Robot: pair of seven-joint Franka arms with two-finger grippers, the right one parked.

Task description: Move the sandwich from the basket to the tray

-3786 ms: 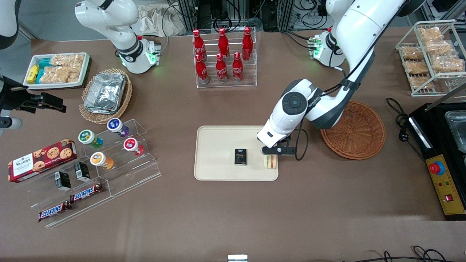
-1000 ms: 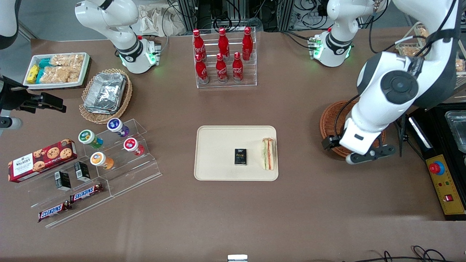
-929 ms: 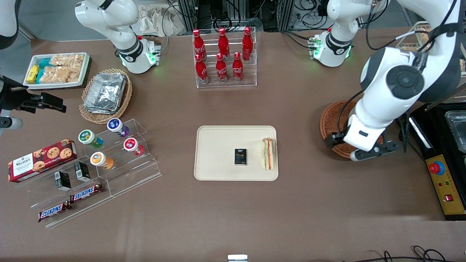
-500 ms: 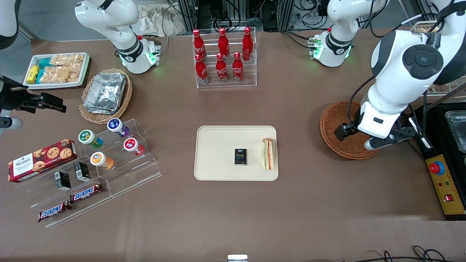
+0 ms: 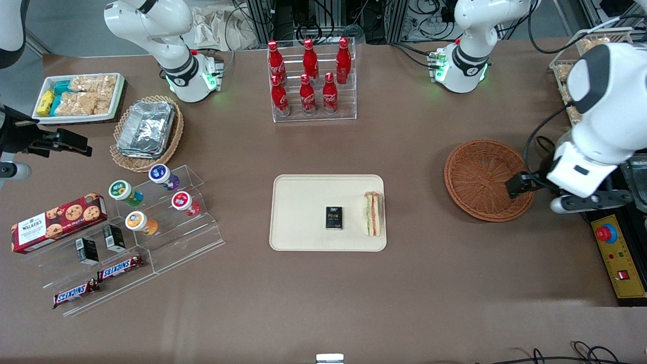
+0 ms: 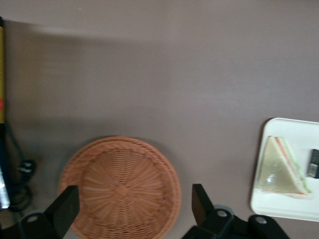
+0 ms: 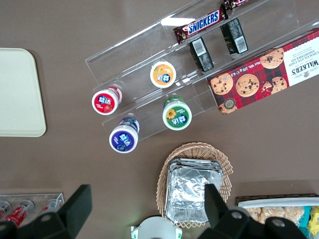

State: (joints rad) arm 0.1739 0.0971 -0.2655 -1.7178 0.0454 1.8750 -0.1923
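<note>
Sandwich: we see it lying on the tray, at the edge toward the working arm's end, beside a small black box.
Basket: we find nothing in it; well apart from the tray.
Gripper: we see its fingers spread wide with nothing between them, held above the basket's edge toward the working arm's end.

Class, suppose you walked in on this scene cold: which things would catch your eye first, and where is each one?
Probably the sandwich, lying on the cream tray at mid-table beside a small black box. Next, the empty brown basket toward the working arm's end, with the open end effector hanging above its edge. The red bottles in their clear rack stand farther from the front camera.
</note>
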